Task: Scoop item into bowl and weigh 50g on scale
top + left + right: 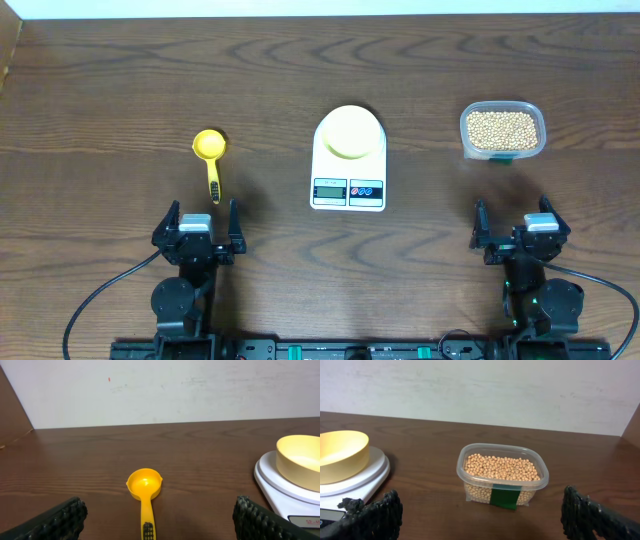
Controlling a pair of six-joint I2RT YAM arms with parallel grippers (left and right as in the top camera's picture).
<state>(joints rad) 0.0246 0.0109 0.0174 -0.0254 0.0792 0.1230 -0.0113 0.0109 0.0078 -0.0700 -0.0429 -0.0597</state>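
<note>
Nearest the wrist cameras, the left gripper and right gripper stand with jaws apart, holding nothing. The beans fill a clear tub; loose and light, they likely roll. The scoop should be gripped by its handle. The bowl sits empty on the scale.

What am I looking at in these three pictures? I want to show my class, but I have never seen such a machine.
Two robot arms sit at a wooden table. One picture looks down from above; the other two come from cameras on each wrist, whose dark fingers frame the bottom corners. The left gripper and right gripper are both open and hold nothing. A yellow scoop lies before the left arm. In the middle a white scale carries an empty cream bowl. Before the right arm stands a clear tub of beans.
</note>
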